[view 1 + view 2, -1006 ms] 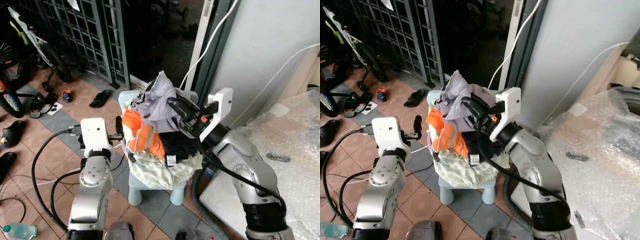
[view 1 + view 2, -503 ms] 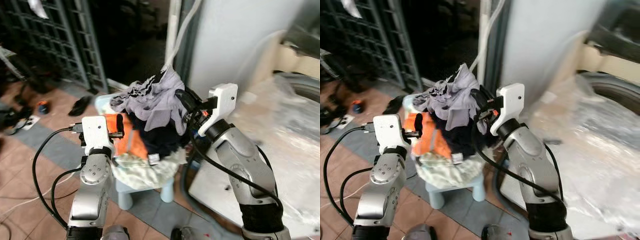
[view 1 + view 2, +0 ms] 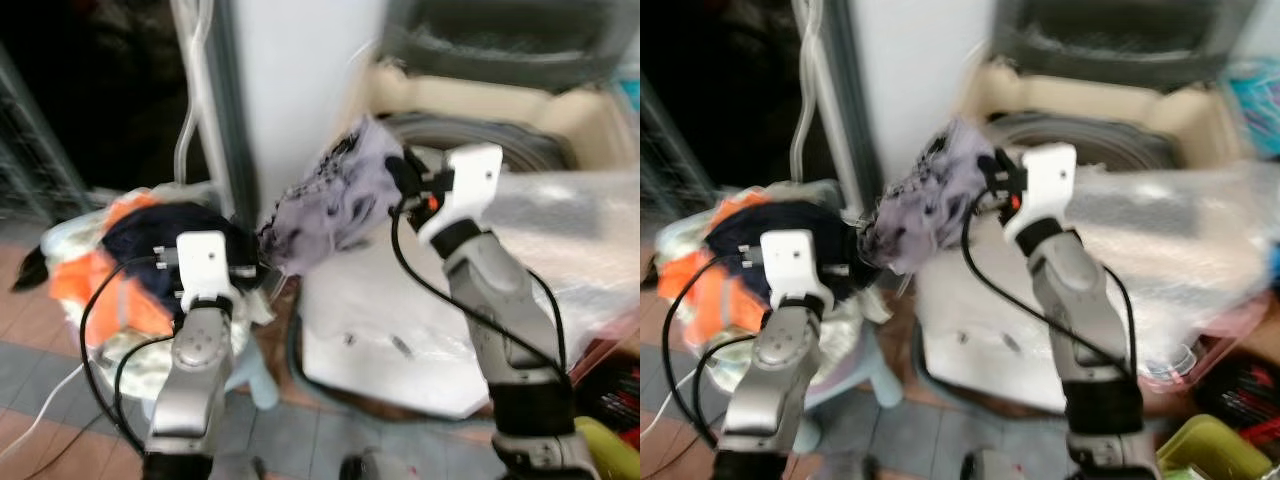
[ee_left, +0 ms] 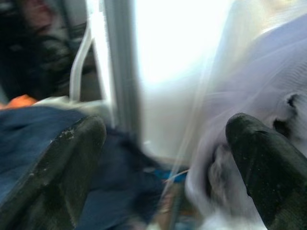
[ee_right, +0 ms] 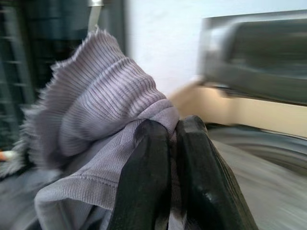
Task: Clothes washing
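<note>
My right gripper [image 3: 398, 172] is shut on a lilac ribbed garment [image 3: 335, 200], which hangs in the air between the clothes pile and the washing machine [image 3: 500, 140]. In the right wrist view the black fingers [image 5: 158, 177] pinch a fold of the lilac garment [image 5: 91, 124]. My left gripper [image 3: 252, 268] is open and holds nothing; it sits beside the pile of clothes [image 3: 130, 260], an orange and dark blue heap on a pale stool. In the left wrist view its fingers [image 4: 72, 158] stand wide apart, with the lilac cloth [image 4: 268, 91] beyond one of them.
The washing machine's round top opening [image 3: 1110, 135] lies behind my right arm, with bubble wrap [image 3: 1180, 220] over its side. A white pillar [image 3: 290, 80] with a cable [image 3: 190, 110] stands behind the pile. A yellow-green container [image 3: 1210, 445] sits at the lower right. The views are blurred.
The camera has swung right, so the washing machine now faces me and the stool sits at the left. My right gripper has carried the lilac garment off the pile toward the machine.
</note>
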You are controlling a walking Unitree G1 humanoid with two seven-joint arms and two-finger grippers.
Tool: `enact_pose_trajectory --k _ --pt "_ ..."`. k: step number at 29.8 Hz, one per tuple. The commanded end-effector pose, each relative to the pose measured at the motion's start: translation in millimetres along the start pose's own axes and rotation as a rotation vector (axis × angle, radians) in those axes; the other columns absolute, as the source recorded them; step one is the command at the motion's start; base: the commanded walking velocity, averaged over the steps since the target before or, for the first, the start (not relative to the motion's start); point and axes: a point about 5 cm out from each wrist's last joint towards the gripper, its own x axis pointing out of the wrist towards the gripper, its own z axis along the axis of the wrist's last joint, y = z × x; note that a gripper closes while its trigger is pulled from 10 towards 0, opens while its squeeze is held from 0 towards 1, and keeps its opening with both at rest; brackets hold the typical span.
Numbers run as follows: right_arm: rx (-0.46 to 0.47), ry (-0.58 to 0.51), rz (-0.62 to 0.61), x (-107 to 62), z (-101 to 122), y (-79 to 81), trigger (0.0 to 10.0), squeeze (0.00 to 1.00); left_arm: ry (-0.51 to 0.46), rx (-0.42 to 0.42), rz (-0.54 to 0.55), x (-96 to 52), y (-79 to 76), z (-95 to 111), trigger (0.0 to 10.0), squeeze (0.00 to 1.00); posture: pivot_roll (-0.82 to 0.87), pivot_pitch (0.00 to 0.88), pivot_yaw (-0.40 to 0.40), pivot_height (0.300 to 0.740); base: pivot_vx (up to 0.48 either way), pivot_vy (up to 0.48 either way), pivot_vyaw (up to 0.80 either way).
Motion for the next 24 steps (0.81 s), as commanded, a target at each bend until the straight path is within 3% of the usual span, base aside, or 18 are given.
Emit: enact_pose_trajectory --k 1,6,15,19,24 --pt "-0.015 -0.061 -0.010 3.8 11.2 1.8 10.0 0.00 -0.004 0.002 0.017 0.6 4.1 1.0 10.0 0.00 -0.03 0.000 0.026 0.740 0.000 -0.319 -0.80" --pt "-0.031 -0.050 -0.020 5.9 9.1 0.9 10.0 0.00 -0.008 -0.008 0.025 1.1 5.5 2.3 10.0 0.00 -0.02 0.000 0.034 0.740 0.000 -0.188 -0.80" --pt "-0.083 -0.033 0.053 8.1 8.3 6.2 10.0 0.00 -0.048 0.001 0.055 -1.0 16.8 11.4 10.0 0.00 -0.02 0.000 0.033 0.740 0.000 0.000 0.00" --pt "-0.107 -0.058 0.101 13.1 13.1 7.7 10.0 0.00 -0.040 -0.011 0.068 -3.9 19.7 7.1 10.0 0.00 -0.02 0.000 0.032 0.740 0.000 0.000 0.53" --pt "-0.154 -0.080 0.160 21.1 19.3 9.2 10.0 0.00 -0.036 -0.014 0.064 -4.8 18.8 6.4 10.0 0.00 -0.02 0.000 0.033 0.740 0.317 0.000 0.54"
